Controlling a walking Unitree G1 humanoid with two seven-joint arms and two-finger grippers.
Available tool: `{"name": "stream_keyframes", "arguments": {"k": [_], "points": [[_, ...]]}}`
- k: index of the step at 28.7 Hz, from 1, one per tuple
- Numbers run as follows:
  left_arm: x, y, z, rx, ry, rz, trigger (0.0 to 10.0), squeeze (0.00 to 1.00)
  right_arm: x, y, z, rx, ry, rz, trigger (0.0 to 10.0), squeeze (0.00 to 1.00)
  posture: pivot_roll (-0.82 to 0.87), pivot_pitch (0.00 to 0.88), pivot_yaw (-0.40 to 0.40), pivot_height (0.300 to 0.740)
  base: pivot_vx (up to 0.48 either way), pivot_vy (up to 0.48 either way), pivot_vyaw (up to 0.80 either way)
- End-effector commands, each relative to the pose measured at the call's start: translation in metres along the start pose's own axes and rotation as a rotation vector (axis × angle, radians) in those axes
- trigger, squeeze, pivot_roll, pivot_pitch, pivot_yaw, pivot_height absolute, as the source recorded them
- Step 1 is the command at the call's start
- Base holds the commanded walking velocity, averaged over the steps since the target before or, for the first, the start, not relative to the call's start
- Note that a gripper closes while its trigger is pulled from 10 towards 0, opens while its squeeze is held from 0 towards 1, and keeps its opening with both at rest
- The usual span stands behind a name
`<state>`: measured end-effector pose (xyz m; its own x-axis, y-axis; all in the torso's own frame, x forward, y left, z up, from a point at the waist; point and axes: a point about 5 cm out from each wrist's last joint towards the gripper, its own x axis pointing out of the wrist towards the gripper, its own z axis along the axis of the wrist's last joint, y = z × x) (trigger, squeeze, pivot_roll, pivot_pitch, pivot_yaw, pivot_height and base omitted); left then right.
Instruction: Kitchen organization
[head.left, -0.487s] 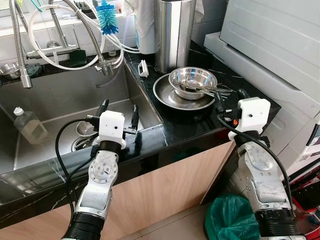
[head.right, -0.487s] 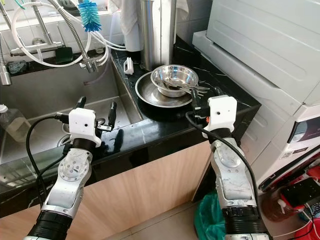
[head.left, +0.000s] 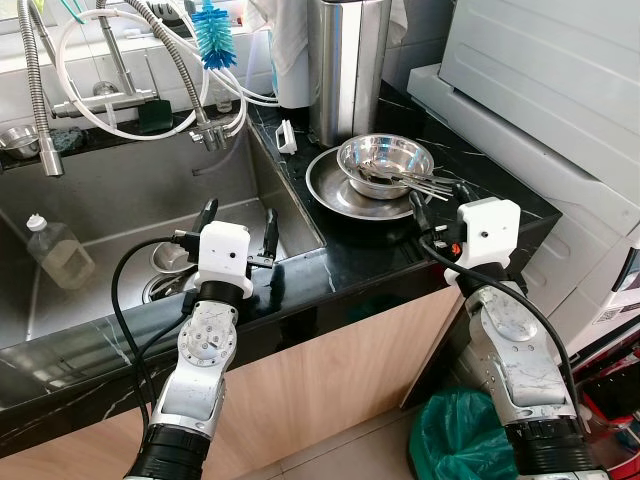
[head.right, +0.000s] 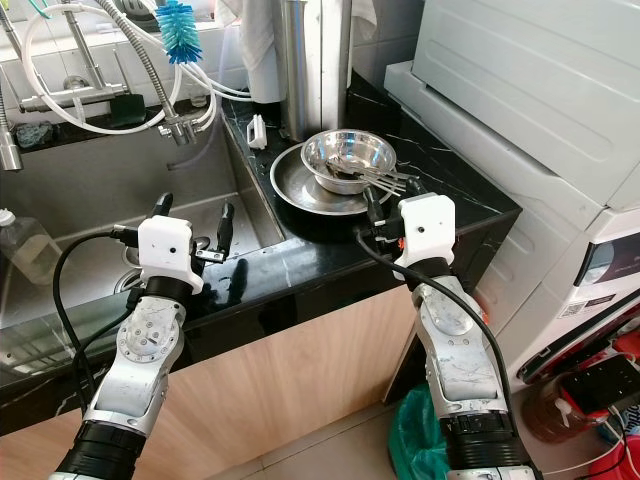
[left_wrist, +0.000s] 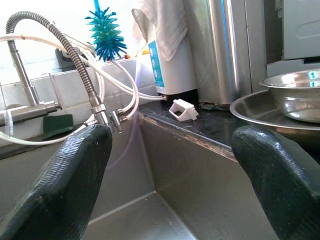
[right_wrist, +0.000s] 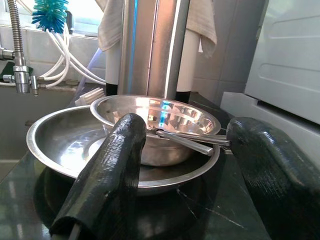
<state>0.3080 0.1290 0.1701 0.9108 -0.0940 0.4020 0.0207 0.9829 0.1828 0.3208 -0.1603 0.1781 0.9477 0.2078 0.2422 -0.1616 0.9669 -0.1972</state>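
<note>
A steel bowl (head.left: 385, 158) with cutlery (right_wrist: 190, 140) lying in it sits inside a wider steel plate (head.left: 335, 196) on the black counter (head.left: 300, 265). My right gripper (head.left: 440, 198) is open, low over the counter at the plate's near right rim, its fingers pointing at the bowl. In the right wrist view the bowl (right_wrist: 160, 117) and plate (right_wrist: 55, 150) lie just beyond the fingertips. Over the sink's (head.left: 120, 195) near right corner my left gripper (head.left: 239, 217) is open and holds nothing.
A tall steel cylinder (head.left: 345, 60) stands behind the plate, and a white appliance (head.left: 540, 90) rises at the right. Faucet hoses and a blue brush (head.left: 213, 35) hang over the sink. A bottle (head.left: 58, 250) lies in the sink. A green bag (head.left: 465, 435) sits on the floor.
My right gripper has moved left, closer to the plate's rim. The left arm has not moved.
</note>
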Motion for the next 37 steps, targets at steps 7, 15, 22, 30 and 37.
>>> {"name": "stream_keyframes", "arguments": {"k": [7, 15, 22, 30, 37], "points": [[0.001, 0.002, 0.003, 0.007, -0.009, 0.009, 10.0, 0.0, 0.001, 0.003, 0.004, -0.002, -0.016, 0.015, 10.0, 0.0, 0.03, 0.067, 0.022, 0.74, 0.0, 0.0, 0.0], [0.001, 0.001, 0.003, 0.004, -0.009, 0.007, 10.0, 0.0, 0.002, 0.003, 0.01, 0.001, -0.044, 0.023, 10.0, 0.0, 0.04, 0.067, 0.022, 0.74, 0.0, 0.0, 0.0], [0.001, 0.001, 0.003, 0.003, -0.009, 0.008, 10.0, 0.0, 0.002, 0.007, 0.011, 0.006, -0.05, 0.053, 10.0, 0.0, 0.03, 0.067, 0.023, 0.74, 0.0, 0.0, 0.0], [0.0, 0.001, 0.003, 0.002, -0.008, 0.008, 10.0, 0.0, 0.002, 0.009, 0.009, 0.006, -0.039, 0.071, 10.0, 0.0, 0.03, 0.066, 0.021, 0.74, 0.0, 0.0, 0.0], [0.001, 0.001, 0.003, 0.002, -0.009, 0.009, 10.0, 0.0, 0.002, 0.015, 0.01, 0.012, -0.049, 0.118, 10.0, 0.0, 0.04, 0.063, 0.022, 0.74, 0.0, 0.0, 0.0]]}}
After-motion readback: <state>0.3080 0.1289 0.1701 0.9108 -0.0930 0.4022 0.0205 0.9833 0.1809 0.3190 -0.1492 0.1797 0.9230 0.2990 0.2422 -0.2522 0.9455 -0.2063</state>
